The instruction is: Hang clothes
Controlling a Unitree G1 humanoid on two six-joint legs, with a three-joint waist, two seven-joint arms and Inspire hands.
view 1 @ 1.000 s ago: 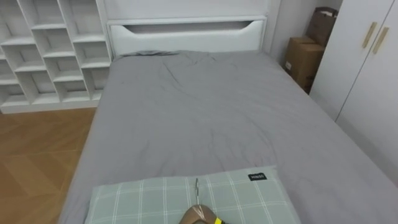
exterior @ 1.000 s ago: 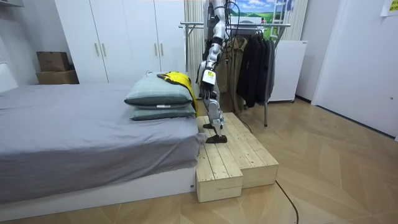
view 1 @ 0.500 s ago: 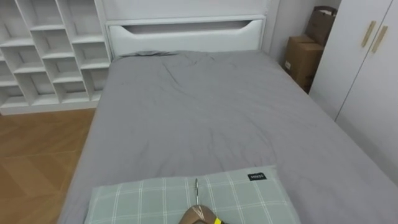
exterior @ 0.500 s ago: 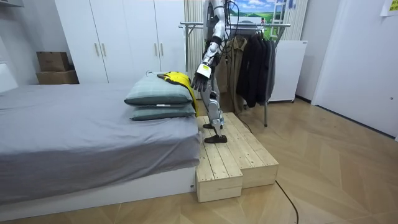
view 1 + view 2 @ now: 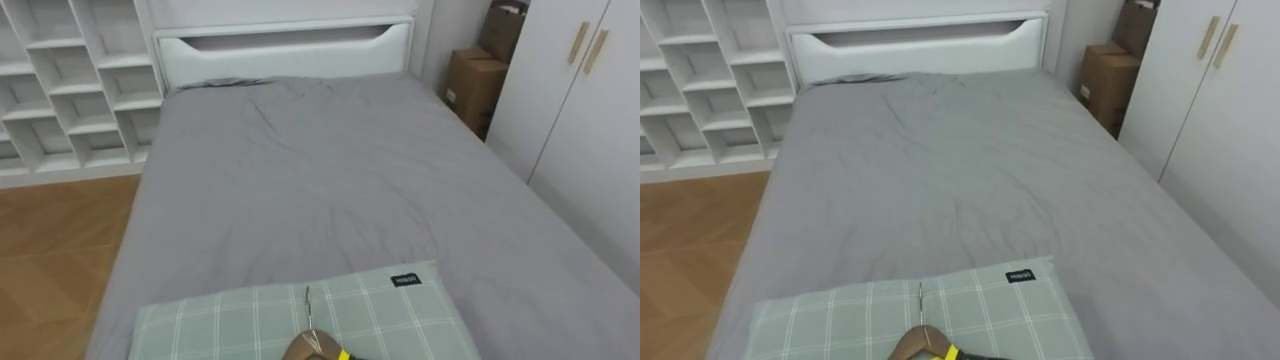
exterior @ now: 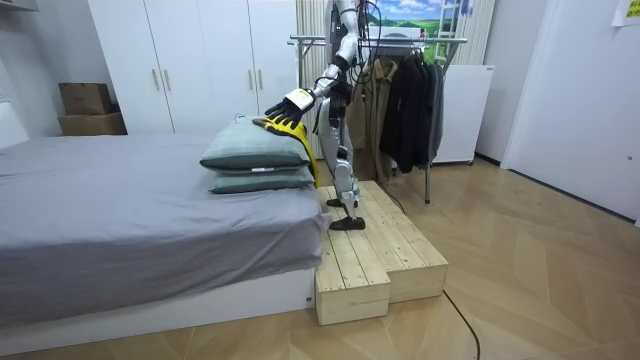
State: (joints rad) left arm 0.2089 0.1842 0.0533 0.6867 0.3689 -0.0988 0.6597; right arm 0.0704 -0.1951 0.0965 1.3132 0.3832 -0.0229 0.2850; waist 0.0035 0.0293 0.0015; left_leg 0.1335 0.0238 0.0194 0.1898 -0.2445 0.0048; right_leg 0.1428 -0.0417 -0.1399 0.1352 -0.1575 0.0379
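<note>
A yellow garment [image 6: 288, 128] lies on top of two stacked pillows at the foot of the bed. It sits on a wooden hanger [image 5: 308, 347] whose metal hook [image 5: 308, 305] points up the green checked pillow [image 5: 230, 322]; a strip of yellow [image 5: 347, 354] shows at the bottom edge. In the room view I stand on a wooden platform [image 6: 365, 255] at the bed's foot, facing the bed. My left hand [image 6: 289, 102] reaches out just above the garment with its fingers straight. The clothes rack [image 6: 400, 42] with dark clothes stands behind me.
The grey bed [image 5: 310, 190] stretches ahead to a white headboard [image 5: 285, 45]. White shelves [image 5: 70, 90] stand on the left over wood floor. On the right are a white wardrobe [image 5: 575, 110] and cardboard boxes [image 5: 470, 85].
My left arm has swung up from hanging at my side to reach forward over the yellow garment. The eye view has shifted slightly; the garment and hanger lie as before.
</note>
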